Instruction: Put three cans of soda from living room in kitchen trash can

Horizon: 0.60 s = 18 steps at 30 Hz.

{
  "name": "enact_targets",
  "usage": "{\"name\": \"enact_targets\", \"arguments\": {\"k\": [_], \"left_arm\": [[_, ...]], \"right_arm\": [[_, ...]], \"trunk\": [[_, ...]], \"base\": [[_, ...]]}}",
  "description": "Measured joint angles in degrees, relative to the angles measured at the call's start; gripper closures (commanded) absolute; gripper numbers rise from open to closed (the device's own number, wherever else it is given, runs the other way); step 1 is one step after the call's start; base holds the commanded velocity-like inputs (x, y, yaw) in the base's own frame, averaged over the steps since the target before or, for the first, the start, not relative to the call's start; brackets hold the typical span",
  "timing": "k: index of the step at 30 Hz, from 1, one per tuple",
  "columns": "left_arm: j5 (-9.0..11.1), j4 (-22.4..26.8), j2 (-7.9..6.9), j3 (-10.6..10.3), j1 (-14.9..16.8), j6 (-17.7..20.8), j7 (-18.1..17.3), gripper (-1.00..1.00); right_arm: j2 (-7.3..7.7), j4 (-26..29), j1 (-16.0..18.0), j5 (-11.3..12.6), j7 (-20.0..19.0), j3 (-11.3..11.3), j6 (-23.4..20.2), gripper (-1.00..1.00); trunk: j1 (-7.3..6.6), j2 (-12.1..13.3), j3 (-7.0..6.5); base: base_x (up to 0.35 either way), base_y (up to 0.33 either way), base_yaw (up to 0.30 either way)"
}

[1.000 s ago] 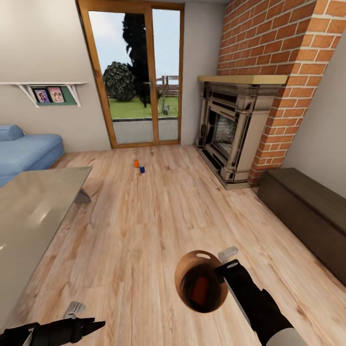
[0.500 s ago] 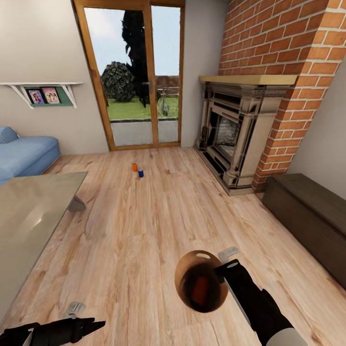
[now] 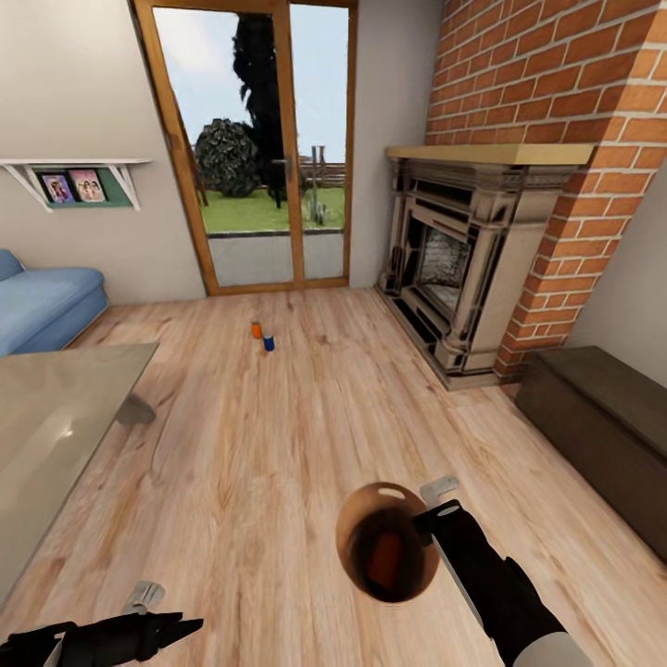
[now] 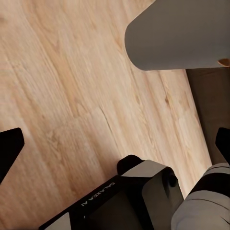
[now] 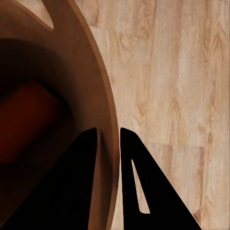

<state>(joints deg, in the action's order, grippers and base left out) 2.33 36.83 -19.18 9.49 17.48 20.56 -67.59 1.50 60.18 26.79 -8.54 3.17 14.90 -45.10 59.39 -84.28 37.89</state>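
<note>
Step in hand looks like the drive toward the two cans on the floor: orange can (image 3: pixel 256 330) and blue can (image 3: pixel 269 343), side by side, near the glass doors (image 3: pixel 264 148), well ahead. Right pincer (image 3: pixel 428 509) is clamped on the rim of the bin (image 3: pixel 357 528), one finger inside the wall, one outside (image 5: pixel 139 187). An orange-red thing that may be a can (image 3: pixel 385 561) lies inside the bin. Left pincer (image 3: pixel 190 625) hangs low at the left; jaws wide apart in the wrist view, empty. Best to keep the bin level, steer straight, and stop with the cans within left-arm reach. Light wood plank floor (image 3: pixel 278 435), bare between robot and cans. Glass worktop (image 3: pixel 56 417) at left, sofa (image 3: pixel 42 306) behind it, brick fireplace (image 3: pixel 454 269) and dark bench (image 3: pixel 602 417) at right.
</note>
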Motion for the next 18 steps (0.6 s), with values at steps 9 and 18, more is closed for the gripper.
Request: {"name": "enact_targets", "arguments": {"k": [9,18], "left_arm": [[0.0,0.0,-0.02,0.0,0.0,0.0,0.0,-1.0],[0.0,0.0,-0.01,0.0,0.0,0.0,0.0,-1.0]], "right_arm": [[-0.08,0.0,0.0,0.4,0.0,-0.3,-0.4,1.0],[-0.05,0.0,0.0,5.9,0.0,-8.5,-4.8,1.0]], "trunk": [[0.0,0.0,0.0],[0.0,0.0,0.0]], "base": [[0.348,0.0,0.0],[0.348,0.0,0.0]]}}
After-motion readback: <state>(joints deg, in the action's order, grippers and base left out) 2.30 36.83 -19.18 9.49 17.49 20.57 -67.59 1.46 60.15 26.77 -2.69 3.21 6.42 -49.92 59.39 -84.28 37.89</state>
